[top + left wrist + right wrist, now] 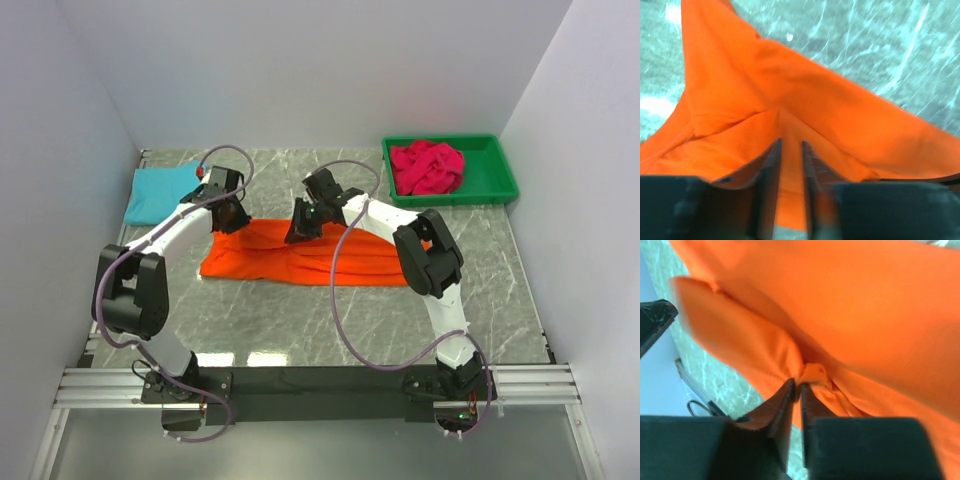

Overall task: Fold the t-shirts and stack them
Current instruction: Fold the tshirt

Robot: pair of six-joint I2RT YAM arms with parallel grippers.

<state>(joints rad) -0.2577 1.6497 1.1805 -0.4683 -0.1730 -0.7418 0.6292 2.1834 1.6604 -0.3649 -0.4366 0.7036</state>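
Orange t-shirt (290,265): spread beneath both hands on the tabletop (300,320). Left hand (790,146) and right hand (796,386) each clamp a raised fold. We advise lowering evenly, edges matched, before releasing.

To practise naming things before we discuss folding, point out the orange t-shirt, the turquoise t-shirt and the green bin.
orange t-shirt (250,262), top external view, flat cloth near its left end.
turquoise t-shirt (155,195), top external view, middle of the cloth.
green bin (487,172), top external view, its bare floor on the right.
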